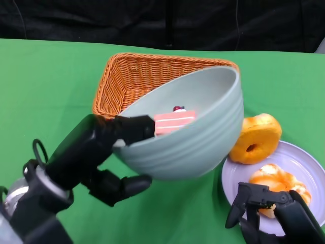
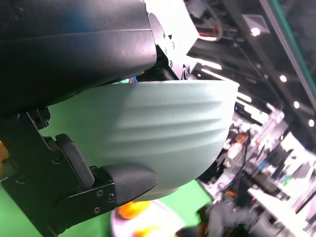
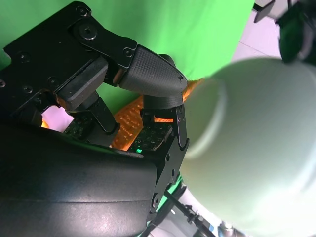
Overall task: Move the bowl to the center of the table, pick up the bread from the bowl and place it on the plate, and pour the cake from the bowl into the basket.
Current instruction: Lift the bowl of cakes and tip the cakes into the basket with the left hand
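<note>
My left hand [image 1: 104, 152] grips the pale green bowl [image 1: 195, 145] by its near left rim and holds it off the table, tilted with its mouth toward the orange wicker basket [image 1: 134, 76] behind it. A pink cake slice [image 1: 174, 121] with a dark cherry on top lies inside the bowl near the lower rim. In the left wrist view the bowl's ribbed wall [image 2: 163, 133] fills the frame above my fingers [image 2: 123, 180]. On the lavender plate [image 1: 304, 157] lies a glazed bread [image 1: 277, 183]. My right hand [image 1: 271, 211] hovers at the plate's near edge, holding nothing.
A second, doughnut-like bread [image 1: 255, 138] leans on the plate's far left rim, close to the bowl's right side. Green cloth covers the table [image 1: 45, 86], and a dark backdrop runs along its far edge. The right wrist view shows the blurred bowl [image 3: 261, 148] and a strip of basket [image 3: 131, 121].
</note>
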You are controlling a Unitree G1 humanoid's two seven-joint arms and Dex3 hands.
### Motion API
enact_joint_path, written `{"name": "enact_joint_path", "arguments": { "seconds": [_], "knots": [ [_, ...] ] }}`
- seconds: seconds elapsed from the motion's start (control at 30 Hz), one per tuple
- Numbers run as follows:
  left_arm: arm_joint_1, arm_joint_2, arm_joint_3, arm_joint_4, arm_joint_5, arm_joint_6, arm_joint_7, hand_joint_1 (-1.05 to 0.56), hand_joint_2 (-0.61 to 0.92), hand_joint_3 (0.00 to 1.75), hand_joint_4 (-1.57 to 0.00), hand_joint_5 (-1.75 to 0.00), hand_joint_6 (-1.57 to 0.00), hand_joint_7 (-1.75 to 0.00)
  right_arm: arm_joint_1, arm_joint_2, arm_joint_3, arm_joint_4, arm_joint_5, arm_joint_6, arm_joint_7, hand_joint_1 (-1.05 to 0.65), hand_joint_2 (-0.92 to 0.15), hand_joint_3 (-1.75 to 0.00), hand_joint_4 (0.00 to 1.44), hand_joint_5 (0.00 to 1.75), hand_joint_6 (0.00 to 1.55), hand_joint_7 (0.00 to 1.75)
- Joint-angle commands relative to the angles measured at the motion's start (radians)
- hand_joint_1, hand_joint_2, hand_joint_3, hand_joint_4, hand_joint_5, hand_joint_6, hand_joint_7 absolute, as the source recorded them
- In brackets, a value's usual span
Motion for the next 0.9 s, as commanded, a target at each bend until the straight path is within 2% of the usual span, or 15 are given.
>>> {"name": "enact_joint_path", "arguments": {
  "seconds": [0.03, 0.2, 0.3, 0.4, 0.67, 0.9],
  "knots": [
    [-0.039, -0.07, 0.042, -0.014, -0.085, 0.068, -0.037, -0.17, 0.23, 1.7, -1.07, -1.75, -0.9, -1.75, 0.0, -0.009, -0.003, 0.011, 0.005, 0.002, -0.014, -0.83, -0.45, -1.41, 1.08, 1.75, 0.91, 1.46],
    [-0.084, -0.19, 0.083, 0.047, -0.163, 0.135, -0.087, -0.18, 0.22, 1.71, -1.11, -1.75, -0.93, -1.74, 0.0, -0.012, -0.002, 0.016, 0.01, 0.005, -0.014, -0.84, -0.45, -1.42, 1.08, 1.75, 0.91, 1.46],
    [-0.112, -0.259, 0.114, 0.095, -0.193, 0.162, -0.1, -0.21, 0.27, 1.63, -1.11, -1.75, -0.93, -1.7, 0.0, -0.014, -0.001, 0.02, 0.012, 0.005, -0.012, -0.84, -0.46, -1.42, 1.07, 1.75, 0.91, 1.46],
    [-0.136, -0.31, 0.143, 0.135, -0.196, 0.173, -0.105, -0.2, 0.27, 1.65, -1.09, -1.75, -0.91, -1.7, -0.001, -0.015, 0.0, 0.026, 0.014, 0.0, -0.011, -0.84, -0.46, -1.41, 1.07, 1.75, 0.9, 1.47],
    [-0.186, -0.449, 0.22, 0.155, -0.336, 0.4, -0.138, -0.22, 0.22, 1.74, -1.09, -1.75, -0.89, -1.74, 0.0, -0.018, 0.0, 0.035, 0.008, -0.005, -0.014, -0.84, -0.46, -1.4, 1.07, 1.75, 0.9, 1.48],
    [-0.212, -0.536, 0.293, 0.169, -0.421, 0.548, -0.128, -0.21, 0.22, 1.69, -1.1, -1.75, -0.89, -1.75, -0.001, -0.019, 0.002, 0.044, 0.01, -0.009, -0.012, -0.85, -0.47, -1.4, 1.08, 1.75, 0.89, 1.49]
  ]
}}
